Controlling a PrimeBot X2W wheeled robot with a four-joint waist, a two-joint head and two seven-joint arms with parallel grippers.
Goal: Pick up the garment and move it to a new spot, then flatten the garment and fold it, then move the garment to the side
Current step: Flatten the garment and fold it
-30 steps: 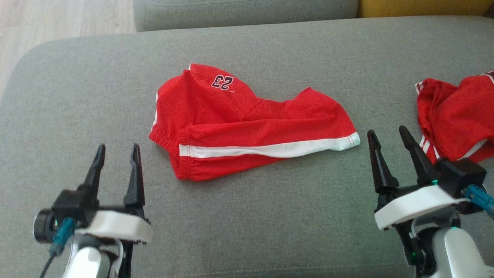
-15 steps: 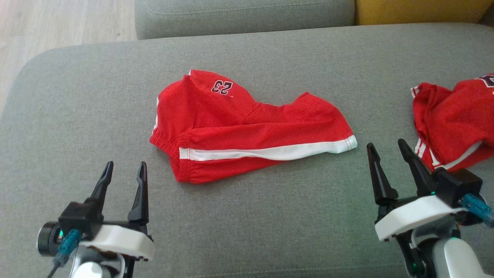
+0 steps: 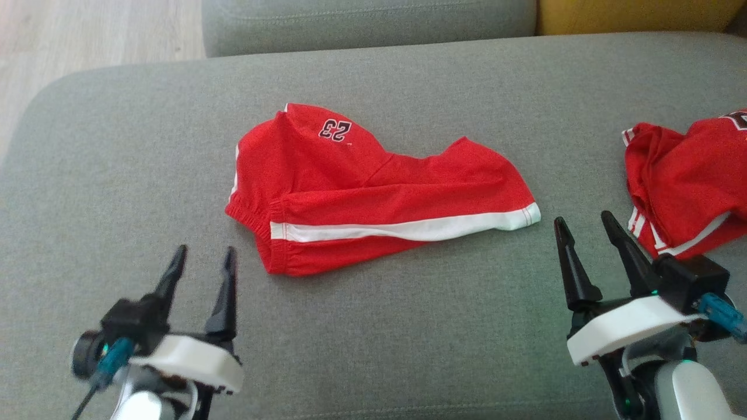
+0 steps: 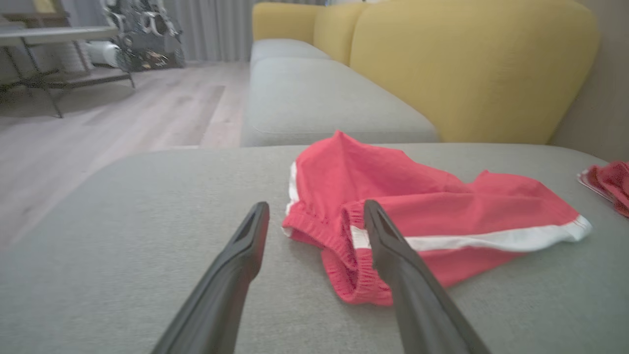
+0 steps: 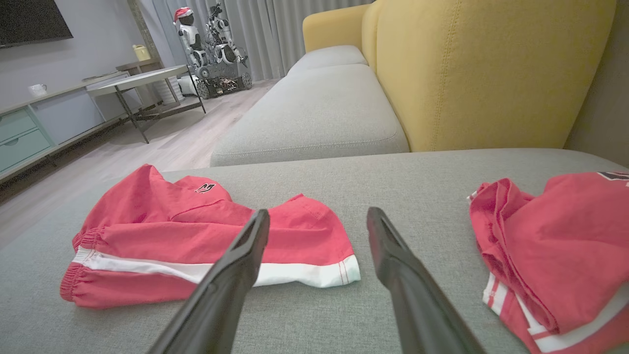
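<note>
A: Entry one. Where is the garment?

B: The red shorts (image 3: 373, 192) lie near the middle of the grey sofa cushion (image 3: 408, 338). Nothing is touching them.

A: Condition?

B: They are not flat; they are doubled over on themselves. The gathered waistband (image 3: 257, 224) points to the robot's left and the leg hem to its right. One white stripe (image 3: 408, 228) runs along the near side from waistband to hem. A dark number 23 (image 3: 335, 130) sits on the far flap and reads upside down in the head view. There are soft creases across the middle, and the cloth rises to a small peak at the far left corner.

A: Claws?

B: The left claw (image 3: 206, 249) has its fingers spread with nothing between them. It is near the waistband corner but apart from it. The right claw (image 3: 583, 218) is also spread and empty, just beside the hem end of the stripe, not touching.

A: Other items?

B: A second red garment (image 3: 683, 186) with white trim lies crumpled at the cushion's right edge, well apart from the shorts. A yellow backrest (image 5: 491, 73) stands beyond the cushion.
</note>
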